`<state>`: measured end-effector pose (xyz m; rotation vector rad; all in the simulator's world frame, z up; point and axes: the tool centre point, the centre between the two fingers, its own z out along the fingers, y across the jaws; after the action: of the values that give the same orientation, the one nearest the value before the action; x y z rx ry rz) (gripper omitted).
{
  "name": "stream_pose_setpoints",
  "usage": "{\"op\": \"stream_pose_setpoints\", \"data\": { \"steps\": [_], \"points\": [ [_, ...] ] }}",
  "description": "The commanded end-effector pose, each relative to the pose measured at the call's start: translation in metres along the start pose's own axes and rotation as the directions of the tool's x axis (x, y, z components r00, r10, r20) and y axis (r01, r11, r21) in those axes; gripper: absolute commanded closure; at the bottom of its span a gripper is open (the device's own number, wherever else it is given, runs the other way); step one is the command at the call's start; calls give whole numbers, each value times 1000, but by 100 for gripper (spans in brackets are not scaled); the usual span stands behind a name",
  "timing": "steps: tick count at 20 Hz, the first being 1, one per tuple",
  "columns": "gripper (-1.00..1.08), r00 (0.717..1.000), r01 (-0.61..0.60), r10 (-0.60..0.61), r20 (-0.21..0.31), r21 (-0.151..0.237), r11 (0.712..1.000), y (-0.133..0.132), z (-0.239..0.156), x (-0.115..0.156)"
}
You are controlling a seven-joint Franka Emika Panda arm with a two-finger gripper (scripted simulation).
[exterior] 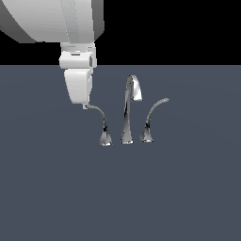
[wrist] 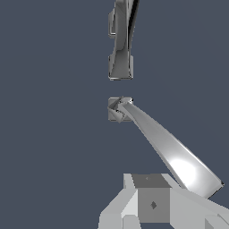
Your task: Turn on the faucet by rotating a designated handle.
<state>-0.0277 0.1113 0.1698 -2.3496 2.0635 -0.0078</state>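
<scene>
In the exterior view, the pincer [exterior: 85, 105] hung at the tip of the handle [exterior: 101, 123], left of the faucet [exterior: 128, 110] spout on the bench [exterior: 188, 188]. In the wrist view, the handle [wrist: 170, 150] reached beside a fingertip [wrist: 152, 197] (grip state unreadable).

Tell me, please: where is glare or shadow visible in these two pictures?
Exterior view: bright highlights on the spout, no cast shadows on the floor. Wrist view: a strong white glare patch on the handle near the gripper; everything sharp, no blur.
</scene>
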Motion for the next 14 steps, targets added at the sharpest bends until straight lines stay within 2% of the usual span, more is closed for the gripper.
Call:
{"op": "stream_pose_setpoints", "data": {
  "steps": [1,8,10,14],
  "points": [
    [108,1000,-7,7,-5,-10,1000,12,-1,7],
    [108,1000,-2,2,-6,-14,1000,34,-1,12],
    [108,1000,7,-7,-2,-10,1000,29,0,5],
    [108,1000,4,-4,-3,-12,1000,37,-1,22]
  ]
}}
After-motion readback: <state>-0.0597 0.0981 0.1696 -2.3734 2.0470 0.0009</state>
